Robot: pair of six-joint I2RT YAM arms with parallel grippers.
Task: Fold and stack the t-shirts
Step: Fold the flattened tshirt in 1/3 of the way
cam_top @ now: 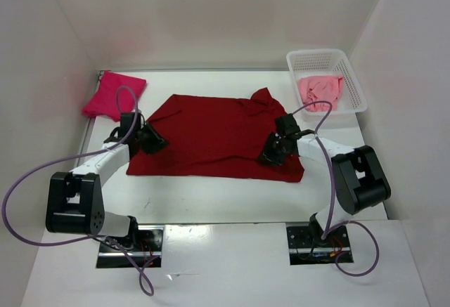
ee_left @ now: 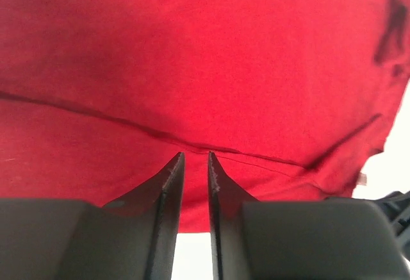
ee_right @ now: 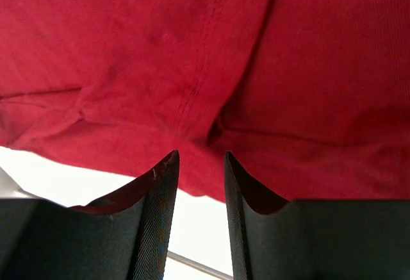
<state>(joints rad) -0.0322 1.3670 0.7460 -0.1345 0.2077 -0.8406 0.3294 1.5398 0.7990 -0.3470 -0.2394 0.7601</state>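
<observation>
Looking down from above, the dark red t-shirt [cam_top: 218, 135] lies spread flat mid-table, the magenta t-shirt [cam_top: 112, 95] sits folded at the far left corner, and the light pink t-shirt [cam_top: 320, 89] lies crumpled in the white mesh basket [cam_top: 292, 75] at far right. The table [cam_top: 211, 194] is white, walled in white.

Left wrist: the left gripper [ee_left: 195, 155] holds its jaws narrowly apart over the red hem, gripping nothing.

Right wrist: the right gripper [ee_right: 200, 154] has its jaws spread wider at the creased edge.

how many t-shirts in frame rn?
3. Dark red t-shirt spread flat mid-table; magenta t-shirt folded at the far left; light pink t-shirt crumpled in the white basket, far right. The basket may hide more.
</observation>
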